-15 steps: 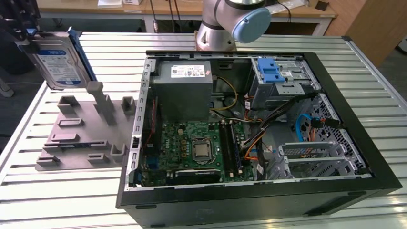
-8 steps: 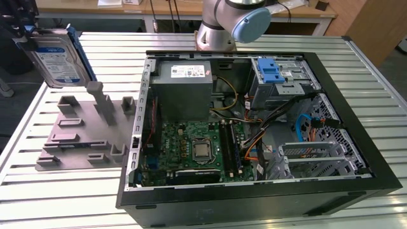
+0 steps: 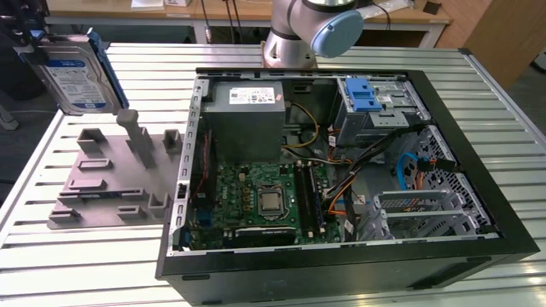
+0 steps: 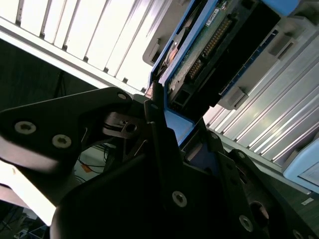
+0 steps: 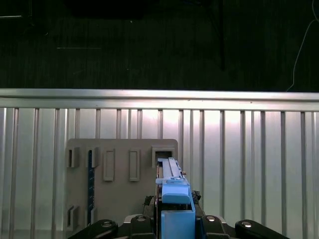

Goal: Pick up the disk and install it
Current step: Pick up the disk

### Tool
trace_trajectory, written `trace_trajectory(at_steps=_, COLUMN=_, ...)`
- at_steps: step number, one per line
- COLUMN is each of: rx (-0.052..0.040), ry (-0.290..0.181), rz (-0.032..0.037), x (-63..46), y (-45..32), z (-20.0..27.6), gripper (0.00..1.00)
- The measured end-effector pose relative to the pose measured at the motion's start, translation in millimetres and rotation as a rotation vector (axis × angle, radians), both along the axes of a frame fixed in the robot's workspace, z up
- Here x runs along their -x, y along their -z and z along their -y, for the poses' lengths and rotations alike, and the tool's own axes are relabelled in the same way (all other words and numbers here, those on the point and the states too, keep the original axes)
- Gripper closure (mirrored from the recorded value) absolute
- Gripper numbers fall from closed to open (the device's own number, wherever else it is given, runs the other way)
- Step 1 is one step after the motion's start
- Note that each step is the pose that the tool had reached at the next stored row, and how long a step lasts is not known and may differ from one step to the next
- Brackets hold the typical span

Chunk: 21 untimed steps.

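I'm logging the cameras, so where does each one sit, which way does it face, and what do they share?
Exterior view: off the arm, high, looking down on open computer case and grey tray; arm base shows.
First wrist view: at the wrist, facing down past the disk onto that tray; jaws show.
Second wrist view: beside the jaws, close on the disk's connector end.
Shared: the disk, in all three.

Harshly, unevenly lit, with white glare along the ribbed silver metal surface [image 4: 75, 30] and black shadow beyond its edge.
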State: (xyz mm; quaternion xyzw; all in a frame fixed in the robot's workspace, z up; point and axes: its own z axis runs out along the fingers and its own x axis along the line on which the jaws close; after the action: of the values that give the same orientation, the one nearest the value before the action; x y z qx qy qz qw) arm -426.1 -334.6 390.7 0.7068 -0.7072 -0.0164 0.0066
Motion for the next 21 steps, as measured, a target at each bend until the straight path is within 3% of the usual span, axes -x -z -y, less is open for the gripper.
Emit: trace_trajectory(at_steps=21, rx=-0.0027, ry=0.000, rz=0.0000, x=0.0, y=-14.4, z=0.0, gripper=0.64)
